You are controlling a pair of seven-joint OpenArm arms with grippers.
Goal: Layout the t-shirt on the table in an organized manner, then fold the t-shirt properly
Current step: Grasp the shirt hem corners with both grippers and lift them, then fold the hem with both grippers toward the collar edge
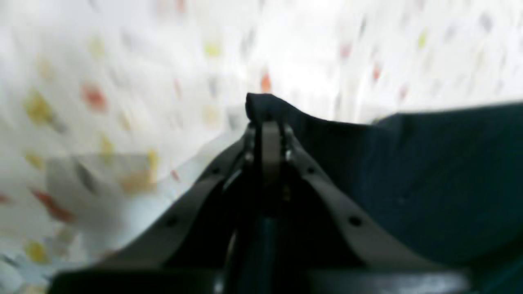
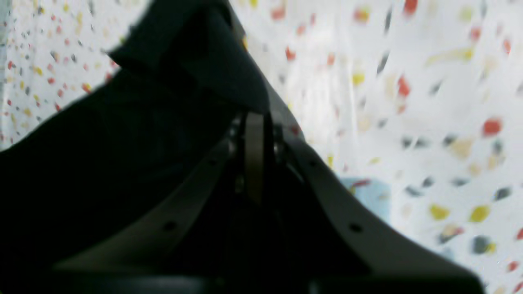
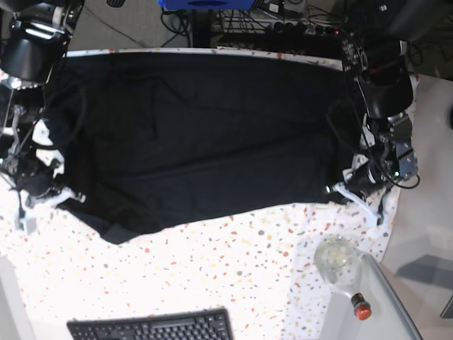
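The t-shirt (image 3: 205,134) lies spread wide across the far half of the tabletop (image 3: 233,276), mostly flat and open, so the laying-out part looks largely done, though not tidy: the near hem runs at a slant, low at the base view's left and higher at its right, there are soft wrinkles across the body, and a corner at the lower left is bunched or turned under. No fold has been made yet as far as can be seen; the cloth shows as one broad sheet with no doubled-over panel. The left claw (image 1: 267,118) is clenched on a small peak of black fabric at the shirt's edge, the cloth poking up just past the tips in its wrist view, with the speckled tabletop beyond. The right claw (image 2: 255,116) is likewise clamped tight on a flap of the shirt, which drapes over and to the left of the tips. In the base view each arm sits at one side edge of the garment, near the lower corners. With both edges gripped, my reading is that the work stands at the turn from straightening to folding: either a last tug to square the hem, or the first fold. All the folding itself remains. A keyboard (image 3: 152,327) and a clear bottle (image 3: 341,268) sit near the front, apart from the shirt
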